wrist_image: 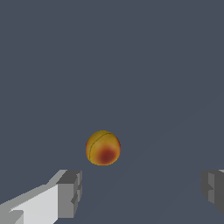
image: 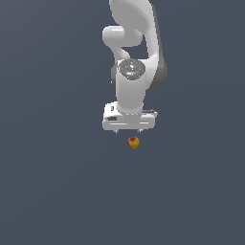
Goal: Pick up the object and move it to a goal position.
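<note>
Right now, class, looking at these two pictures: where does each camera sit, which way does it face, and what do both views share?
Exterior view: off the arm, facing the white arm head-on; its gripper hangs just above the small ball on the grey floor.
Wrist view: on the wrist, looking past two grey fingertips, set wide apart, at the ball ahead of them.
Shared: both show the ball, the fingertips and the grey floor.
</note>
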You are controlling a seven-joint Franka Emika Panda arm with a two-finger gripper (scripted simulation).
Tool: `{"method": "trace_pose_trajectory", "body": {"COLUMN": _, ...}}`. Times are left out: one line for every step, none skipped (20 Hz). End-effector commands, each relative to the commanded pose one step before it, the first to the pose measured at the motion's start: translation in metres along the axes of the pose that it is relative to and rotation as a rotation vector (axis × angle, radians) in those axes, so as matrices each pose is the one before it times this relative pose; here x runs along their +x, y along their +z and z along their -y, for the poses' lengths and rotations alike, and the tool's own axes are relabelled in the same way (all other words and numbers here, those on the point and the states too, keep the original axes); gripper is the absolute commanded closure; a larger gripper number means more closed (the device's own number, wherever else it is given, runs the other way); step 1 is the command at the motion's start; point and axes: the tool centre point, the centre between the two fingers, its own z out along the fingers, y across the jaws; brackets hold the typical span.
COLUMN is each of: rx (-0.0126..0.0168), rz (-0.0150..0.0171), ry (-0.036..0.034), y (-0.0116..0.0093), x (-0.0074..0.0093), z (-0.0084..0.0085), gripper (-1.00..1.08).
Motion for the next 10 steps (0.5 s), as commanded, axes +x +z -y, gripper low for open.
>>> {"method": "trace_pose_trajectory", "body": {"rx": -0.00068, "rz": 0.0031, "ry": 0.00644, "y": -0.00073, "x": 0.00068, "z": -0.00131, "gripper": -0.92}}
{"method": "trace_pose_trajectory", "body": {"rx": 0.0, "rz": 0.0, "ry": 0.0, "y": -0.00018, "x": 0.00002, "z": -0.00043, "gripper": -0.92}}
{"method": "trace_pose_trajectory", "body": {"rx": -0.00001, "rz": -0.00009, "ry": -0.00119, "y": 0.00019, "x": -0.00003, "z": 0.00045, "gripper": -0.92}}
{"method": "trace_pose_trajectory", "body": {"rx": 0.00012, "rz": -0.00033, "ry": 0.0006, "y": 0.00011, "x": -0.00008, "z": 0.00009, "gripper": -0.92}}
{"method": "trace_pose_trajectory", "body": {"rx": 0.00009, "rz": -0.00012, "ry": 0.00168, "y": 0.00019, "x": -0.00005, "z": 0.00019, "gripper": -0.92}}
{"method": "trace_pose_trajectory", "body": {"rx": 0.00012, "rz": -0.00006, "ry": 0.00309, "y": 0.00022, "x": -0.00004, "z": 0.00016, "gripper": -0.92}}
{"method": "trace_pose_trajectory", "body": {"rx": 0.00014, "rz": 0.00002, "ry": 0.00447, "y": 0.00028, "x": -0.00004, "z": 0.00016, "gripper": -0.92}}
{"method": "trace_pose_trajectory", "body": {"rx": 0.00017, "rz": 0.00007, "ry": 0.00582, "y": 0.00034, "x": -0.00004, "z": 0.00019, "gripper": -0.92}}
{"method": "trace_pose_trajectory", "body": {"rx": 0.00021, "rz": 0.00008, "ry": 0.00717, "y": 0.00042, "x": -0.00005, "z": 0.00022, "gripper": -0.92}}
{"method": "trace_pose_trajectory", "body": {"rx": 0.00026, "rz": 0.00006, "ry": 0.00848, "y": 0.00051, "x": -0.00007, "z": 0.00029, "gripper": -0.92}}
